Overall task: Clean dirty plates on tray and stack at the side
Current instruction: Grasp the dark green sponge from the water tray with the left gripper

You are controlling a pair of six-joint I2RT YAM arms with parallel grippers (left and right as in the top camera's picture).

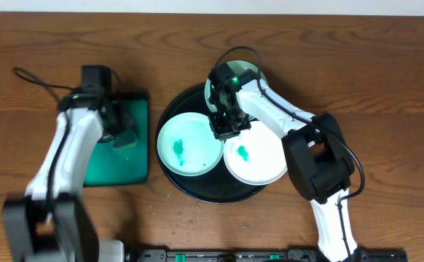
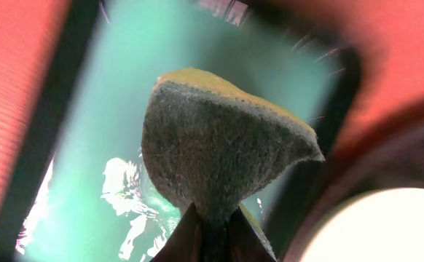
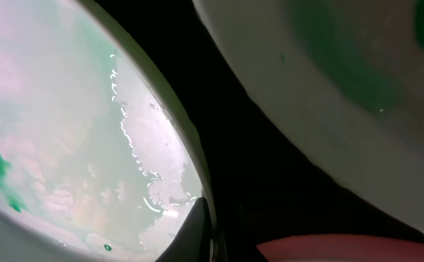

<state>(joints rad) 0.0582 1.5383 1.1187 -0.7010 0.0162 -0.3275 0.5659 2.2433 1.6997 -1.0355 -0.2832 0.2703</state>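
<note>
Your left gripper is pinched tight on a sponge, holding it above the green tray. Your right gripper sits low over the black tray, between the mint plate and the white plate, both smeared green. One finger is at the mint plate's rim; that gripper is shut. A third plate lies at the tray's far edge, mostly hidden under the arm.

Two green-smeared plates side by side on black tray, right claw between them
</note>
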